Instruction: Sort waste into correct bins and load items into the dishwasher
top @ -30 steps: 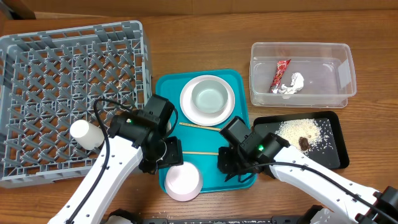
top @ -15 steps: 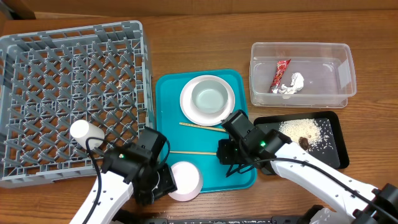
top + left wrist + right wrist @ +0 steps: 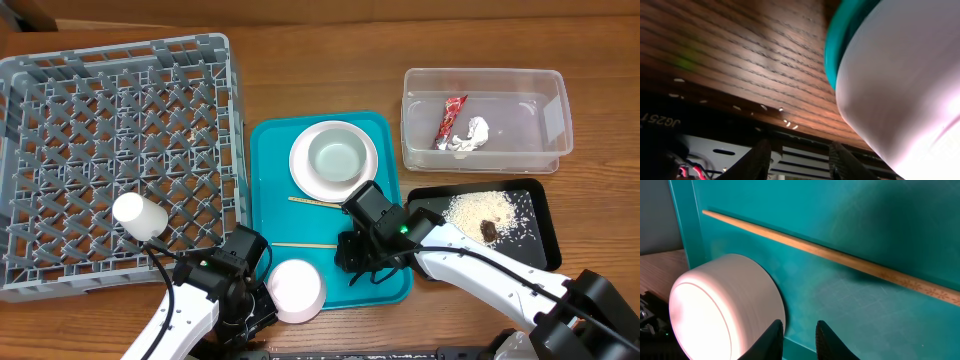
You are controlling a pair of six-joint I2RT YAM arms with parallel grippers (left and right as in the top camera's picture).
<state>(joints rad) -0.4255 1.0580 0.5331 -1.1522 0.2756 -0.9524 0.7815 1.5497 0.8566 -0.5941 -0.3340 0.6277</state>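
Note:
The pink bowl [image 3: 295, 290] lies on the front left corner of the teal tray [image 3: 375, 130]. My left gripper [image 3: 255, 308] is low at the bowl's left, over the table's front edge. In the left wrist view its jaws [image 3: 802, 162] stand open and empty, with the bowl [image 3: 900, 90] off to the right. My right gripper [image 3: 353, 258] hovers over the tray by the near chopstick's [image 3: 305, 246] right end, jaws narrowly open around nothing [image 3: 800, 340]. That chopstick [image 3: 840, 257] and the bowl [image 3: 725, 310] lie ahead of it. A grey-green bowl [image 3: 335, 157] sits on the white plate [image 3: 305, 180].
The grey dish rack [image 3: 100, 130] at the left holds a white cup [image 3: 140, 215]. The clear tub [image 3: 520, 85] holds a red wrapper [image 3: 450, 120] and a tissue [image 3: 470, 133]. The black tray [image 3: 535, 250] holds rice [image 3: 475, 208] and a brown scrap [image 3: 489, 229]. A second chopstick [image 3: 325, 202] lies below the plate.
My left arm has dropped from beside the tray to the table's front edge, left of the pink bowl, and its jaws have narrowed. My right gripper has edged left over the tray.

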